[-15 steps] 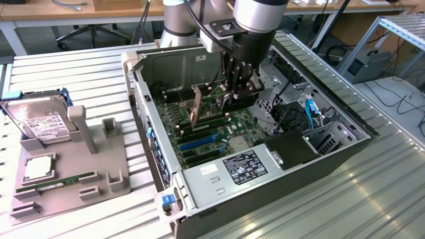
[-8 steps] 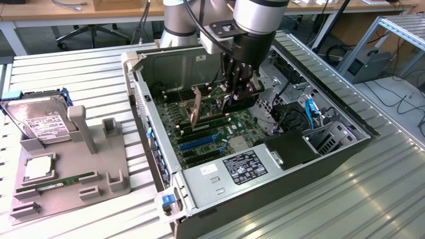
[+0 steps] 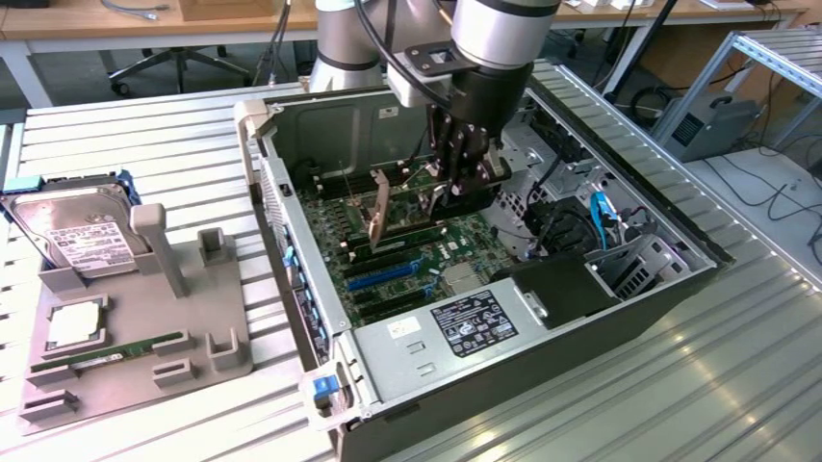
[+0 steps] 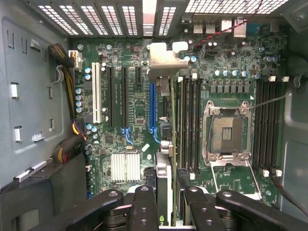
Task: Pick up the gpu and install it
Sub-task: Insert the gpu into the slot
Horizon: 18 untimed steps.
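The gripper (image 4: 166, 202) is seen closest, its fingers (image 4: 144, 207) clamped on the gpu (image 4: 171, 125), which is held on edge above the motherboard (image 4: 139, 110) inside the open case (image 3: 327, 130), to the exterior view's right of the parts tray (image 3: 141, 308). The metal bracket (image 4: 163, 60) is turned toward the vented case wall. The card is judged not yet seated; its lower edge should be aligned with the blue slot (image 4: 152, 106) and lowered straight, without tilt.

We see the gpu (image 3: 380, 217) as a green board with a metal bracket; the tool (image 3: 452, 197) is black; the motherboard (image 4: 139, 96) is green, with blue slots (image 4: 152, 103) and a white slot (image 4: 95, 91); the hard drive (image 3: 77, 236) is silver, white-labelled; the counter (image 3: 154, 144) is ribbed grey.
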Motion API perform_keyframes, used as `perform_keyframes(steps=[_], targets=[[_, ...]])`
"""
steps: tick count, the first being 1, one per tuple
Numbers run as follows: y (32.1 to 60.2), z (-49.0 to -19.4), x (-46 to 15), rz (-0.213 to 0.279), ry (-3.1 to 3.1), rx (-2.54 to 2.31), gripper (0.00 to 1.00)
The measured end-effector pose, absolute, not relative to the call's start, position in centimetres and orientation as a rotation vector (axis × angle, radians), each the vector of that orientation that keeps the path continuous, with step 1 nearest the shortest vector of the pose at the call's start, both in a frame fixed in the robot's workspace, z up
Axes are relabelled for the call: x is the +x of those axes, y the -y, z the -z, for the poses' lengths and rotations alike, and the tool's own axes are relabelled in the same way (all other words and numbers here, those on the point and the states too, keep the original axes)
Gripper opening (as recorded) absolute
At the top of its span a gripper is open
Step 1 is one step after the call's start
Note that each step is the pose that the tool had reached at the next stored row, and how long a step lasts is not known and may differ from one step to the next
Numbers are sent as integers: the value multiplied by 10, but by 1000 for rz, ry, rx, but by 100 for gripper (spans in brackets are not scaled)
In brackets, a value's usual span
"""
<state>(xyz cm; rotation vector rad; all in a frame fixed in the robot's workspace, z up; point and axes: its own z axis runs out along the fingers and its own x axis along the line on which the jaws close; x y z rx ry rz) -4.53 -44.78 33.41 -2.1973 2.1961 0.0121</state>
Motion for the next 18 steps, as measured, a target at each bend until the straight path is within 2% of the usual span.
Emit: perform_keyframes(steps=[18], targets=[[451, -331, -45, -12, -2196, -2197, 27]])
